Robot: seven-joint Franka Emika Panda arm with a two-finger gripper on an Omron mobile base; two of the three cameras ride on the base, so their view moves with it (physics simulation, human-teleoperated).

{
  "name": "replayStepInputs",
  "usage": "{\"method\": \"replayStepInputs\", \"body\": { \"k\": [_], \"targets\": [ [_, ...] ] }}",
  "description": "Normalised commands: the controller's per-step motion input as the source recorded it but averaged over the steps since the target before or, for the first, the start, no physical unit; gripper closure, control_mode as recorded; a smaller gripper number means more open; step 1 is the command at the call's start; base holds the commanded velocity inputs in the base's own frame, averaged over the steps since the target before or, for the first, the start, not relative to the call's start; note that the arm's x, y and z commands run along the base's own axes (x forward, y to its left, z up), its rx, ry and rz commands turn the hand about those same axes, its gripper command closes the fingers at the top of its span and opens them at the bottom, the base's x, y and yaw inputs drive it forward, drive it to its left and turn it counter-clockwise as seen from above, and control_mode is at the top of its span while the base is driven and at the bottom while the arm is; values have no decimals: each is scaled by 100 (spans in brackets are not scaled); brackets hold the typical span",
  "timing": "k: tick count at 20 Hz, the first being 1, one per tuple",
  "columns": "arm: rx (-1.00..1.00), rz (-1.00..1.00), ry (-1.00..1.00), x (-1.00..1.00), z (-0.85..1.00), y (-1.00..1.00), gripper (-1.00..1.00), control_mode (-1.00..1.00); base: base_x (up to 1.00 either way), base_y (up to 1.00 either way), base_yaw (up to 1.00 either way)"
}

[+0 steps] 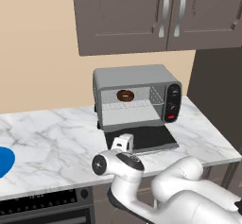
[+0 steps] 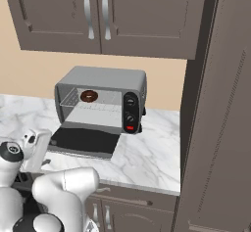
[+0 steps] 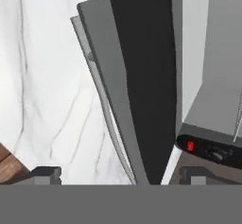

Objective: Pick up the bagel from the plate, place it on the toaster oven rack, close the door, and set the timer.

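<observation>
Inside the grey toaster oven [image 1: 134,98] the small brown ring-shaped bagel [image 1: 125,95] sits on the silvery wire rack [image 1: 132,106] — the dark glass door [image 1: 141,138] lies down, timer unset, gripper [image 3: 118,175] jaws wide and empty.

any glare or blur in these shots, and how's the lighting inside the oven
No glare or blur anywhere; flat rendered light. Left base view: the oven cavity is evenly lit, the bagel clear on the rack. Right base view: the same. Hand view: the open door glass is plain matte black, without reflections.

bagel [image 1: 125,95] on the rack [image 1: 130,106], door [image 1: 142,138] flat in front
</observation>
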Motion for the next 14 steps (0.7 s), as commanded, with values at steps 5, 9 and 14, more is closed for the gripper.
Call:
{"method": "replayStepInputs", "body": {
  "k": [5,9,14],
  "targets": [
    [-14,5,1,26,-25,26,-100,-100,0,0,0],
    [-8,9,0,27,-13,25,-100,-100,0,0,0],
    [-6,10,0,32,-14,19,-100,-100,0,0,0]
  ]
}}
